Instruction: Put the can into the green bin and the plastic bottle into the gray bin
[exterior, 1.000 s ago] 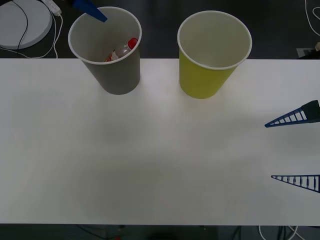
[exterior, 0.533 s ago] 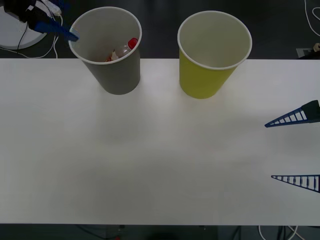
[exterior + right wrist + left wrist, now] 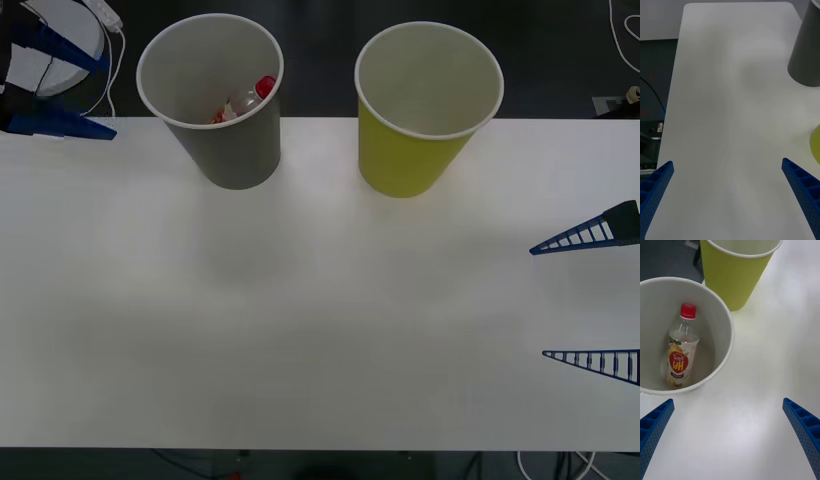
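On the white, smooth table in front of me stand two large tapered paper cups with white insides and white rolled rims. My left gripper hangs at the table's far left corner, its two blue ribbed fingers spread wide apart with nothing between them. Just beyond its open jaws stands the gray bin, a dark gray cup standing upright. Inside it rests the plastic bottle, small and clear, with a red screw cap and a red-orange label. It leans against the cup's white inner wall, cap upward, well below the rim. From my left wrist, the bottle sits ahead of the jaws and nearer to one finger than the other, apart from both.

Farther past the gray bin, and beside it, stands the green bin, a yellow-green cup of the same shape, also upright; I cannot see its bottom.

My right gripper waits at the table's right edge, well above the surface, its blue ribbed fingers also held wide open and gripping nothing. Both cups stand well ahead of its jaws, the green one nearer, the gray one farther.
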Controlling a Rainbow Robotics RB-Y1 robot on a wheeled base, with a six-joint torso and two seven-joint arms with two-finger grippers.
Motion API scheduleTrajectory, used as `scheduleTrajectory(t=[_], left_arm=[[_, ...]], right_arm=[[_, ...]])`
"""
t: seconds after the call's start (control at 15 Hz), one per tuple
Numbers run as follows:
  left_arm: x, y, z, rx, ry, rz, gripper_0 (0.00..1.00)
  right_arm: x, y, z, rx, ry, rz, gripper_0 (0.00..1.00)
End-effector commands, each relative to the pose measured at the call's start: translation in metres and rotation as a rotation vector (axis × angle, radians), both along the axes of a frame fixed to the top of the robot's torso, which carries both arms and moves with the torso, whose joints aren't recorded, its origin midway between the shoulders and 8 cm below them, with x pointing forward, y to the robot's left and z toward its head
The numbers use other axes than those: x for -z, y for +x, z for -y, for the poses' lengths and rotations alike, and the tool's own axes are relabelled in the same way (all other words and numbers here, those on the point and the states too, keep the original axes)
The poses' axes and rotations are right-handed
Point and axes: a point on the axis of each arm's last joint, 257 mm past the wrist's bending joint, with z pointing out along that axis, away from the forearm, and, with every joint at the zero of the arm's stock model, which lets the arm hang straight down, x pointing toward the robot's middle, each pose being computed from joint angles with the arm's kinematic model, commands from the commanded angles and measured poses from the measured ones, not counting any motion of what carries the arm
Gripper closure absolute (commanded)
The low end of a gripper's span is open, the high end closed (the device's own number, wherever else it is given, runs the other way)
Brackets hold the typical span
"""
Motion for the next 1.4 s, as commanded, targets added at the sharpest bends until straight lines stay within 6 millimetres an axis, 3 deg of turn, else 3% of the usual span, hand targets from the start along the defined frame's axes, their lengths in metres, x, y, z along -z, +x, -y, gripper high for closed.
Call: scheduleTrajectory(t=[0.07,0.67,1.13,1.4], left_arm=[[0.018,-0.017,-0.005,0.017,-0.024,0.014,0.0],[0.081,-0.09,-0.015,0.108,-0.082,0.059,0.0],[0.104,-0.141,-0.024,0.203,-0.078,0.073,0.0],[0.109,-0.16,-0.032,0.23,-0.053,0.116,0.0]], right_arm=[[0.0,0.0,0.0,0.0,0.0,0.0,0.0],[0.0,0.0,0.0,0.0,0.0,0.0,0.0],[0.0,0.0,0.0,0.0,0.0,0.0,0.0],[0.0,0.0,0.0,0.0,0.0,0.0,0.0]])
